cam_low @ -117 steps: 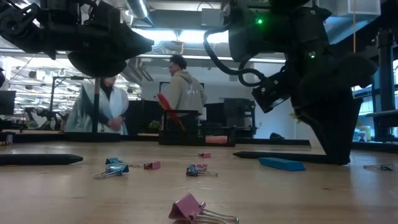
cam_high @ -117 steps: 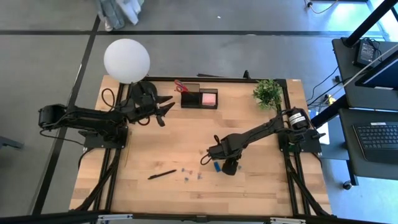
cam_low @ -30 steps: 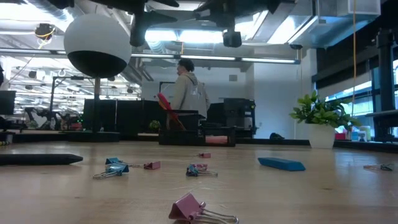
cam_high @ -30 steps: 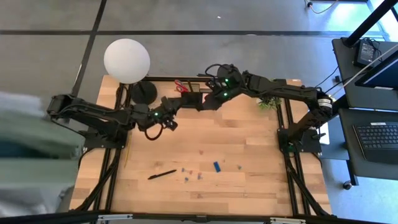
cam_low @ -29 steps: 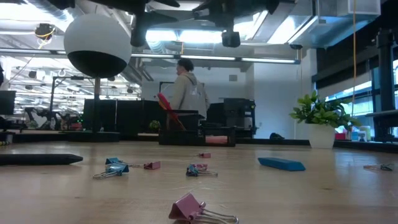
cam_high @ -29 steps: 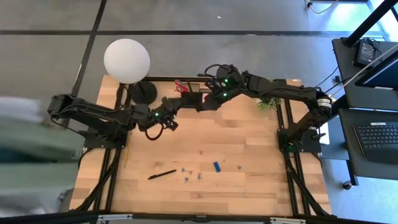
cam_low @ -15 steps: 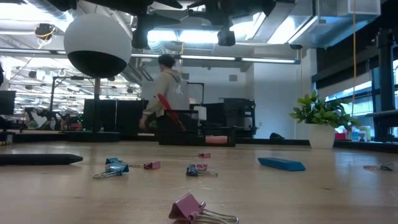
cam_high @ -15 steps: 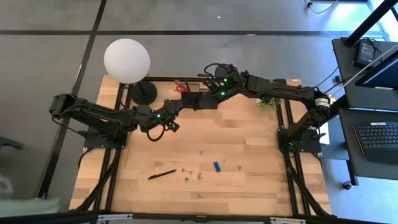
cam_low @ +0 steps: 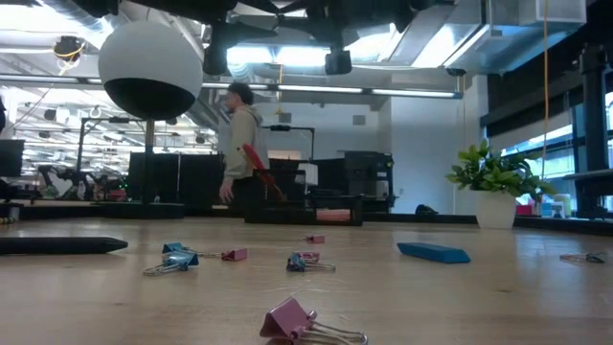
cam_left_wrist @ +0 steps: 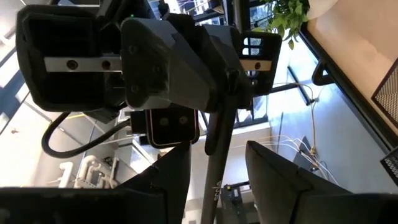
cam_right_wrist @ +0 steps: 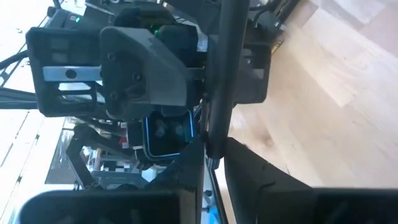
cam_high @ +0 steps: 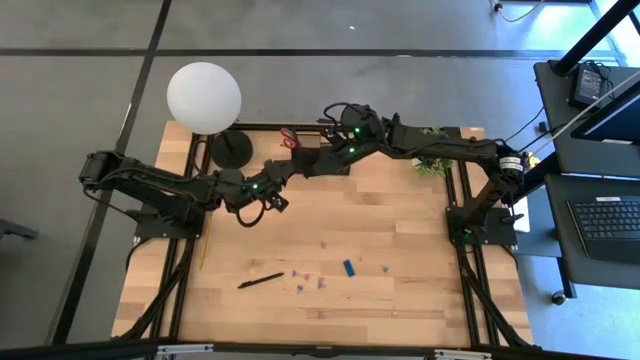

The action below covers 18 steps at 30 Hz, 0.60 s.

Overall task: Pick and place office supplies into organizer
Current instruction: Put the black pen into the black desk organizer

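**Handover above the table's far edge.** The right gripper [cam_right_wrist: 211,158] is clamped on one end of a thin dark rod, judged to be a black pen [cam_right_wrist: 222,81]. The left gripper [cam_left_wrist: 214,168] faces it with its fingers [cam_left_wrist: 280,177] spread on either side of the same rod; no contact is visible. Both meet in the air just in front of the organizer [cam_low: 278,216], which stands at the middle of the far edge with the red-handled scissors [cam_high: 291,138] already upright in it.

**Handling.** The pen is judged light, stiff and smooth – it may swivel or slip in a pinch near its tip. The receiving fingers should close across the barrel, well clear of the other gripper's hold, before that hold is let go.

**Remaining items.** A second black pen [cam_high: 260,281], a small blue block [cam_high: 348,267] and scattered clips [cam_high: 300,278] lie toward the near edge, well apart from both arms.

**Room.** The middle of the table is open. The lamp base [cam_high: 232,148] lies near the far-left corner and the potted plant [cam_low: 495,182] near the far-right corner – they flank the organizer. The organizer's compartments are narrow, so the pen should go in nearly vertical. A person [cam_low: 241,144] walks in the room beyond the table.
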Tool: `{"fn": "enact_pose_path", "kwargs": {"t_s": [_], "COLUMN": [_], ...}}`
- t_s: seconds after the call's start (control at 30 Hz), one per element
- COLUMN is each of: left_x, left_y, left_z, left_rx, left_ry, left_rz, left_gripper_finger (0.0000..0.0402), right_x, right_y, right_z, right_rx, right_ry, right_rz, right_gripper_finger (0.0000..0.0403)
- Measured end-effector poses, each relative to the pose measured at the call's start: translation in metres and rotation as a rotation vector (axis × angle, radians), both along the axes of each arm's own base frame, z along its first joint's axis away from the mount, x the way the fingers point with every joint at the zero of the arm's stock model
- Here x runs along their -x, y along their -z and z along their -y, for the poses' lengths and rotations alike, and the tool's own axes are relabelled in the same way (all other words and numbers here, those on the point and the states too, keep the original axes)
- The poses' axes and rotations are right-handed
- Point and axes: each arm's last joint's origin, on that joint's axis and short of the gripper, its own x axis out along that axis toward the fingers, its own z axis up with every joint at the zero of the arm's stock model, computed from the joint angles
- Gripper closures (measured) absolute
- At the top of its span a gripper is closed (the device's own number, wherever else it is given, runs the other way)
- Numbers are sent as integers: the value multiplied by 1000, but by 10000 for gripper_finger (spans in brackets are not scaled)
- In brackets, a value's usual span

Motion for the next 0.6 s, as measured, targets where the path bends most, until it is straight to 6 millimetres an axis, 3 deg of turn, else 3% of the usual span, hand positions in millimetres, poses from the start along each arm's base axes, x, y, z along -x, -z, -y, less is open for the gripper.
{"fn": "enact_pose_path", "kwargs": {"t_s": [0.27, 0.6], "left_x": [0, 0], "left_y": [0, 0], "left_z": [0, 1], "left_rx": [21, 22], "left_ry": [5, 17], "left_rz": [14, 17], "left_gripper_finger": [270, 343], "right_x": [-1, -2], "right_y": [0, 0], "right_z": [-3, -6], "right_rx": [1, 3], "right_ry": [-8, -14], "right_rz": [6, 6], "right_gripper_finger": [350, 350]}}
